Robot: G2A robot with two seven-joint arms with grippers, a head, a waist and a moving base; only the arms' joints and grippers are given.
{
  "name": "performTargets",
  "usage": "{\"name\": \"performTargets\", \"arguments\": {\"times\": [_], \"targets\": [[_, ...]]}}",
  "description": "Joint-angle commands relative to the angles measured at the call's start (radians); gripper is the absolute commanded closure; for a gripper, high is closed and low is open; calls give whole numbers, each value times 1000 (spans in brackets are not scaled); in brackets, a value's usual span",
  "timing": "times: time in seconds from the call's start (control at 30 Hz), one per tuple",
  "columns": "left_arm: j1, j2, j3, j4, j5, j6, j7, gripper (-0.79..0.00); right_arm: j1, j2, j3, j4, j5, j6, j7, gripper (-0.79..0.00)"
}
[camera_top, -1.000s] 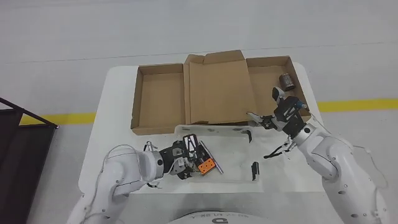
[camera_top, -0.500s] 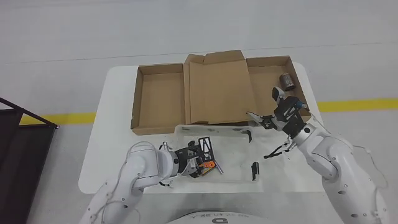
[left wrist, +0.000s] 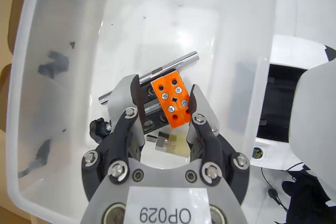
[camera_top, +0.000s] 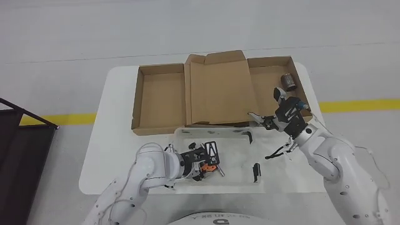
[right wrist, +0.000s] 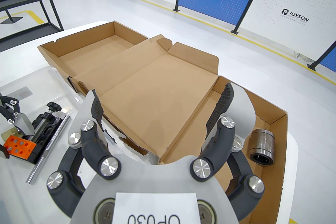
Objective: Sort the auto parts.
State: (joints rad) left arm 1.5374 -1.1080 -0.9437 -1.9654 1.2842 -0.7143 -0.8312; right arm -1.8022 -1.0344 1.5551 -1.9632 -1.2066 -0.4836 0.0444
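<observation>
Now the clamp (left wrist: 172, 100) lies flat on the floor of the clear tray (left wrist: 23, 51), orange face up. The left claw (left wrist: 164, 88), which a second ago hung short of it, has slid along the tray until its two fingers bracket the part. They are narrowed to it and seemingly pinching it, one pad at the orange end and the other against the black body. That suggests the reach is over and a lift toward the cardboard box (camera_top: 159, 100) comes next. The clamp's long axis runs crosswise in the tray, knob end toward the box and orange end toward the robot, roughly parallel to the steel rod (left wrist: 183, 61) just behind it. A small bolt (left wrist: 162, 142) lies just beside it. Over the box's near edge the right claw (right wrist: 161, 92) hangs spread and empty, near a metal sleeve (right wrist: 261, 146) in the right compartment, all on the white bench (camera_top: 119, 100).
</observation>
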Motion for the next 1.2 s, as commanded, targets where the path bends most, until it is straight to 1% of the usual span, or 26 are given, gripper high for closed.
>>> {"name": "performTargets", "arguments": {"times": [0.0,0.13,0.3,0.47,0.53,0.67,0.87,0.97,1.07,1.17], "targets": [[-3,1,4,0,10,6,4,-345,0,0,0,0,0,0,0,-785],[-10,4,8,-6,59,28,11,-336,0,0,0,0,0,0,0,-785],[-9,7,15,-5,126,72,50,-345,0,0,0,0,0,0,0,-785],[-1,12,10,-16,107,63,71,-357,0,0,0,0,0,0,0,-785],[0,14,9,-19,95,53,70,-369,0,0,0,0,0,0,0,-785],[-5,16,11,-11,91,52,65,-428,0,0,0,0,0,0,0,-785],[-20,16,30,10,102,67,63,-443,0,0,0,0,0,0,0,-785],[-31,14,39,22,117,81,69,-428,0,0,0,0,0,0,0,-785],[-41,13,47,33,119,88,73,-376,0,0,0,0,0,0,0,-785],[-49,13,52,40,116,91,71,-342,0,0,0,0,0,0,0,-785]]}}
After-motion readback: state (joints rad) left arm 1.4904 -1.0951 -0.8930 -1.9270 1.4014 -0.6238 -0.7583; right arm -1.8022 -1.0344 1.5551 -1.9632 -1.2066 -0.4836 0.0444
